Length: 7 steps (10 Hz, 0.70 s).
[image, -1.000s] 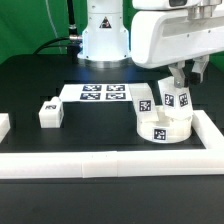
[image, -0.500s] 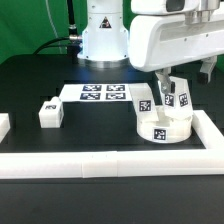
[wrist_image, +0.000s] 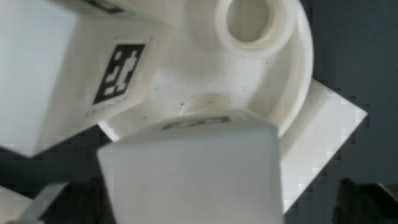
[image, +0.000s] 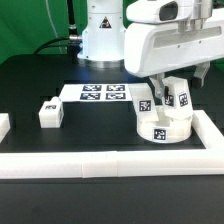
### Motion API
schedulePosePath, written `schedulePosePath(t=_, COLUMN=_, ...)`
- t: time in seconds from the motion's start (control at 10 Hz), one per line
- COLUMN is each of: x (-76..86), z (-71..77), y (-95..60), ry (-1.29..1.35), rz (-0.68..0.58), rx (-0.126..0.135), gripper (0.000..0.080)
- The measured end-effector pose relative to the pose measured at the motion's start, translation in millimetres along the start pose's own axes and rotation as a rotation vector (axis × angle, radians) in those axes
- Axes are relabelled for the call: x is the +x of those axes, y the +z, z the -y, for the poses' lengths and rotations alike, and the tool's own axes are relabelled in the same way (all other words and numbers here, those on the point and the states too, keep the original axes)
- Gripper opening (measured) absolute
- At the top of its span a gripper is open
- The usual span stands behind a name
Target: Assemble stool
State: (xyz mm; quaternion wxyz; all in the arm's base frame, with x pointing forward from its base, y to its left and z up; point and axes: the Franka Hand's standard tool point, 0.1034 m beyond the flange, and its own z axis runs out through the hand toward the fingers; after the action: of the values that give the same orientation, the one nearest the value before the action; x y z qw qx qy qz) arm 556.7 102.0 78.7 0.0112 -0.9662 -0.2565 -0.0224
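Observation:
The round white seat (image: 163,126) lies at the exterior view's right, inside the corner of the white border. Two white tagged legs stand upright in its sockets, one (image: 145,101) on the left and one (image: 174,97) on the right. My gripper (image: 172,84) hangs over the right leg with its jaws open on either side of the leg's top, a small gap on each side. In the wrist view the leg (wrist_image: 192,170) fills the space between my gripper (wrist_image: 196,208), with the seat (wrist_image: 249,70) and an empty socket (wrist_image: 258,22) beyond. A third leg (image: 48,112) lies loose at the left.
The marker board (image: 100,93) lies flat behind the seat, toward the robot base (image: 103,40). A long white border rail (image: 110,162) runs along the front and turns up at the right (image: 212,128). A short white piece (image: 4,124) sits at the left edge.
My hand has turned and shifted toward the exterior view's left above the right leg. The legs and seat have stayed still.

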Motion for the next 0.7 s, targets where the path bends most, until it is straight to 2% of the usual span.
schedulePosePath(t=0.1, x=0.2, z=0.2, y=0.0, ry=0.002, rz=0.0, rx=0.0, gripper=0.0541)
schedulePosePath(t=0.2, x=0.3, z=0.5, y=0.0, ry=0.003, rz=0.0, rx=0.0, gripper=0.039)
schedulePosePath(t=0.3, x=0.3, z=0.4, y=0.0, ry=0.003, rz=0.0, rx=0.0, gripper=0.0335)
schedulePosePath(t=0.7, x=0.1, z=0.0, y=0.0, ry=0.032, rz=0.0, rx=0.0, gripper=0.0335)
